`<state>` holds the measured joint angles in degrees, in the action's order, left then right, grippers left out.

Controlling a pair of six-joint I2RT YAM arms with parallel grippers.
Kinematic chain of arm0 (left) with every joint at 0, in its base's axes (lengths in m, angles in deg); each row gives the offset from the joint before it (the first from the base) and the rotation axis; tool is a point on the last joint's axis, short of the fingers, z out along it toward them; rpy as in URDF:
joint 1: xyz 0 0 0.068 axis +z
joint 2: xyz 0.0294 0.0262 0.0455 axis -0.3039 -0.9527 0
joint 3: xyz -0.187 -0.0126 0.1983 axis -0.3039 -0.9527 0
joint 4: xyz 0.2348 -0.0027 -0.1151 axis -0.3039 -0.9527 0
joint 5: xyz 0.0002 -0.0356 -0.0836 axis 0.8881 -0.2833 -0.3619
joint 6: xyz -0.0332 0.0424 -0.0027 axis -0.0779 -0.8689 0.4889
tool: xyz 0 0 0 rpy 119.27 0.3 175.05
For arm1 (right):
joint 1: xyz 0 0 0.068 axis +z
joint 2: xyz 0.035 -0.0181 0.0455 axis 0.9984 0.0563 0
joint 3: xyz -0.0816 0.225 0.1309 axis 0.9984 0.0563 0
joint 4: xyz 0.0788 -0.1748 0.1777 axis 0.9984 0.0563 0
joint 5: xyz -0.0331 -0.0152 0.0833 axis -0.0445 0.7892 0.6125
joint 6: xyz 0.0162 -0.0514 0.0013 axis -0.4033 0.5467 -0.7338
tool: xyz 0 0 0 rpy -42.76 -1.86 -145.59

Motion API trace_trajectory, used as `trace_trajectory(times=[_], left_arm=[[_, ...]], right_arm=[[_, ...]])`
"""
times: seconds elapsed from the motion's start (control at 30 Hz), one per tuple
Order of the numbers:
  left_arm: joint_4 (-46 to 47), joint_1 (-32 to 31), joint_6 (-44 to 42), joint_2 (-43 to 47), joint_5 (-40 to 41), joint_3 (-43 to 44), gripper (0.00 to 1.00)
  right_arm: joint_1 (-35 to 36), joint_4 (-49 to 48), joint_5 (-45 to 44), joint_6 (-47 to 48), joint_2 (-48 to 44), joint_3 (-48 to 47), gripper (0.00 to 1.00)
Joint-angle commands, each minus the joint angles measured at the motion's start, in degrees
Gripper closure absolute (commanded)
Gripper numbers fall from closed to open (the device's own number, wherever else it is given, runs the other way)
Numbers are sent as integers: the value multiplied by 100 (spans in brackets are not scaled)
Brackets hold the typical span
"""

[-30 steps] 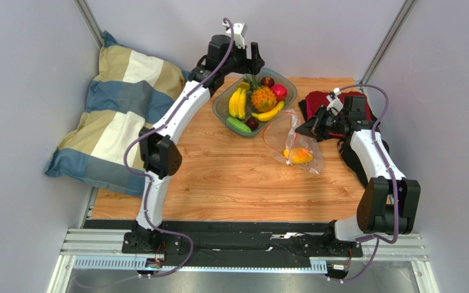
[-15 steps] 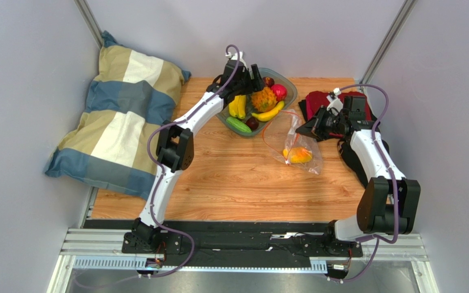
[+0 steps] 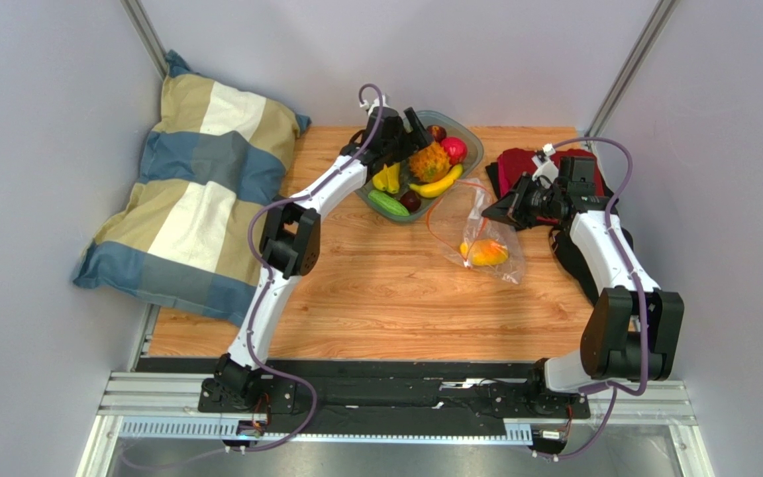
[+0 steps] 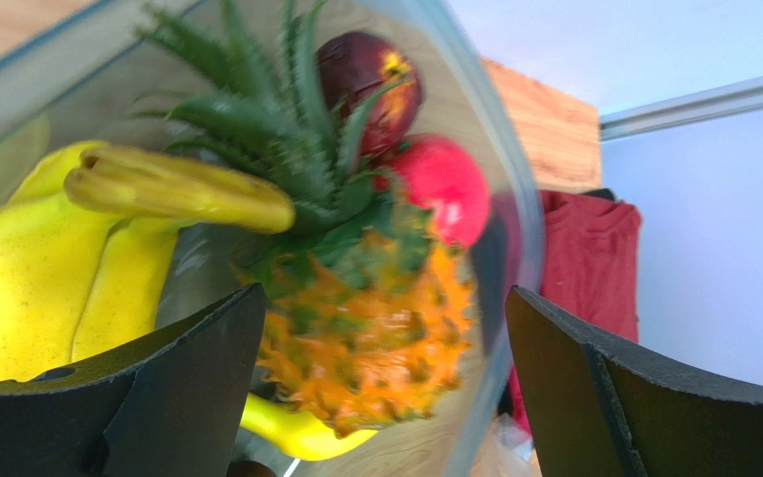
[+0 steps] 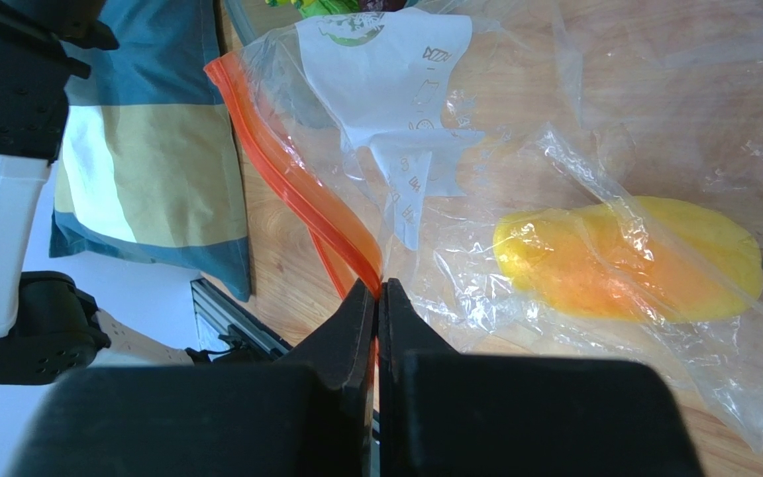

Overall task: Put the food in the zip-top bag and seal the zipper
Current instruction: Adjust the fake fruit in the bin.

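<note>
**Loading fruit: pineapple pick pending**

Poising left pincer point(image 4: 381, 348), jaws spread wide, over the pineapple point(image 4: 376, 298) in the grey-green tray point(image 4: 517, 199), beside the bananas point(image 4: 37, 268). Pinching the zipper point(image 5: 286, 184) of the zip-top bag point(image 5: 594, 129) tight in right pincer point(image 5: 378, 298), holding the mouth up from the table point(image 3: 385, 288), with mango point(image 5: 629, 260) already inside. Judging next move: closing on the pineapple body, clearing the bananas, carrying to the bag mouth.

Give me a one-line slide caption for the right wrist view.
Right gripper shut on the orange zipper of the clear bag, mango inside.
</note>
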<state>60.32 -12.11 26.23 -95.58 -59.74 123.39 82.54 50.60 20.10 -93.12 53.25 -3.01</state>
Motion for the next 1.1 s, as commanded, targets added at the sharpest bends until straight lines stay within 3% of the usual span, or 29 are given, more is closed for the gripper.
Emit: trace_trajectory(times=[0.0,0.47,0.7,0.97,1.07], left_arm=[[174,36,366,-294,118,233,1],[965,71,1087,-1050,-232,681,1],[333,71,288,-998,-153,848,1],[279,36,-635,-761,-408,769,1],[279,36,-644,-717,-461,734,12]], right_arm=[[-52,-58,-80,97,34,-37,100],[-52,-23,-97,203,-1,24,100],[-52,-32,-36,176,113,-19,100],[-52,-58,-1,159,166,-46,100],[-52,-58,-10,176,140,-63,100]])
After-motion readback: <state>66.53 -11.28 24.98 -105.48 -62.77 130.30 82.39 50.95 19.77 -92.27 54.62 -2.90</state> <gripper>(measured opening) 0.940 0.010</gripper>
